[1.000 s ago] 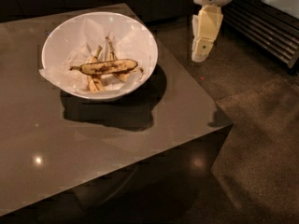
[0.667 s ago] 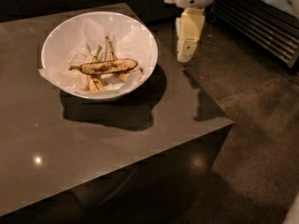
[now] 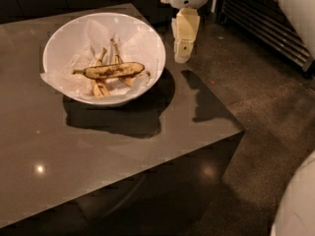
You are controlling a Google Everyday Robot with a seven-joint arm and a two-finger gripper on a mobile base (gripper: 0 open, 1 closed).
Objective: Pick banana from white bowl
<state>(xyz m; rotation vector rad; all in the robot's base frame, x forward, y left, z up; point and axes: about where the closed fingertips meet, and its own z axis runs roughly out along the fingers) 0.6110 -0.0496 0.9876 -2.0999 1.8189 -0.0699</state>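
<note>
A large white bowl (image 3: 61,38) lined with crumpled white paper stands on the dark table at the upper left. A brown-blotched banana (image 3: 113,70) lies across its middle, thin stem pointing left, on top of a few paler bananas (image 3: 100,86). My gripper (image 3: 182,54) hangs down from the top of the view, just right of the bowl's rim and above the table's right side. It holds nothing that I can see.
The dark glossy table (image 3: 108,151) fills the left and centre; its right edge and near corner drop to a speckled floor. A slatted dark grille (image 3: 268,26) runs along the upper right. A white rounded part (image 3: 298,205) shows at the lower right corner.
My gripper has moved left, from beyond the table's right edge to just beside the bowl's right rim. The bowl and bananas have not moved.
</note>
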